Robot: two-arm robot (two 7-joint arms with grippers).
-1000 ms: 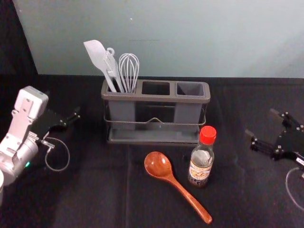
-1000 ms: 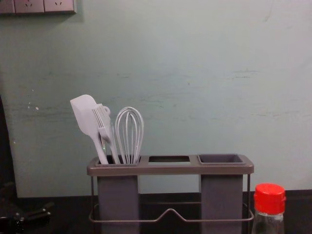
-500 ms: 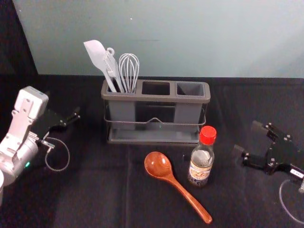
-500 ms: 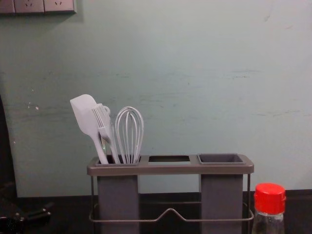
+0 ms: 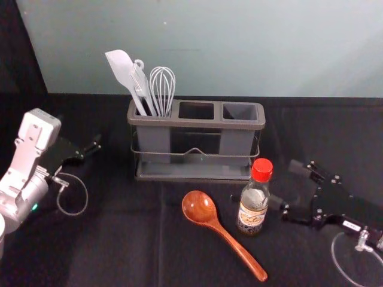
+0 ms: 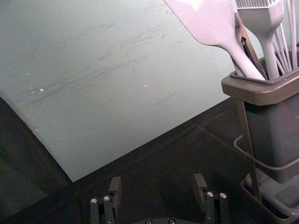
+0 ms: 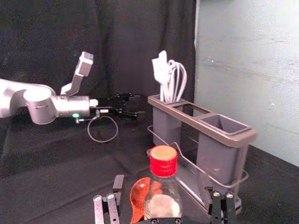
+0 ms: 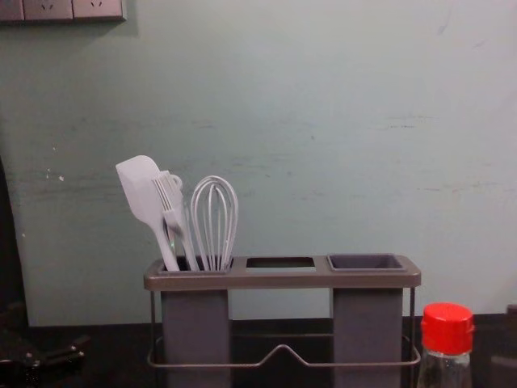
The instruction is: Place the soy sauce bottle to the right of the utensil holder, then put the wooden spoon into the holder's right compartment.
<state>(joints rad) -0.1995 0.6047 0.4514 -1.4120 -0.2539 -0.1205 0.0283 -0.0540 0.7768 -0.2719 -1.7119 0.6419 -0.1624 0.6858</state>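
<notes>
The right gripper [image 5: 285, 184] is held wide-fingered beside the soy sauce bottle [image 5: 253, 206]. The left gripper [image 5: 90, 148], fingers wide, is parked far left.

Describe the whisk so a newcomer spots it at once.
Start at the grey utensil holder standing on the black cloth. Pale tools lean in its left compartment; the whisk is their rightmost. Unlike the flat-bladed spatula and the bristled brush, it ends in rounded wire loops.
</notes>
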